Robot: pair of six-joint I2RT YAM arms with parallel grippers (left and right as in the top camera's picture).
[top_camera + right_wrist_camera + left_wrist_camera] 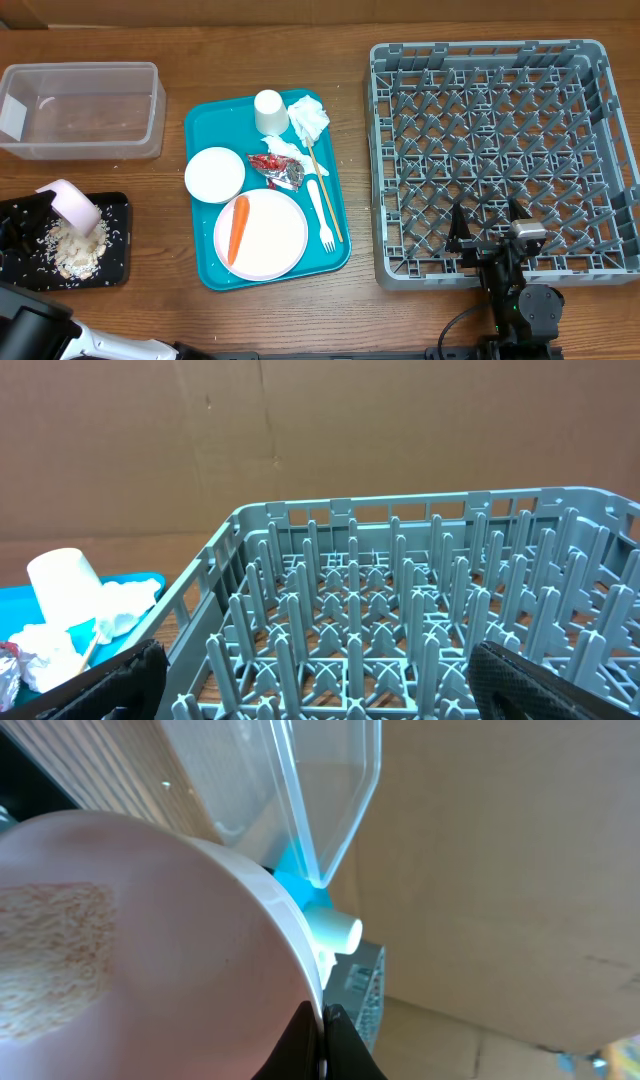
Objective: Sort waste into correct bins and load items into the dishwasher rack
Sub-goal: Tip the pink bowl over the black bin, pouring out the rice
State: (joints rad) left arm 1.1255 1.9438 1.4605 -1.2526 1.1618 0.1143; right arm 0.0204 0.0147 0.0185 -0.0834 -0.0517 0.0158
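Pinching the rim of a small light pink bowl [150,950], my left tool [322,1042] is closed narrow, its fingertips meeting on the edge. The bowl is tipped on its side over the flat black tray [118,268] at the left end of the table, its mouth facing down toward the heap of rice [78,252] lying there.

From the left wrist I see a patch of rice clinging inside the bowl, so I judge the dumping is not quite finished. The overhead view cannot show that patch. What it does show is the heap below, which the wrist view misses.

Beyond the bowl sits the clear tub [80,110], then the teal serving tray [205,125] to my right. On it an orange carrot [238,226] lies across the round white plate [275,240], its long axis running away from me and leaning slightly right.

The dishwasher rack [378,150] stands well apart, past the teal tray on the far right. My right tool [485,232] hovers wide and empty over the rack's near edge, much nearer to it than my left arm.
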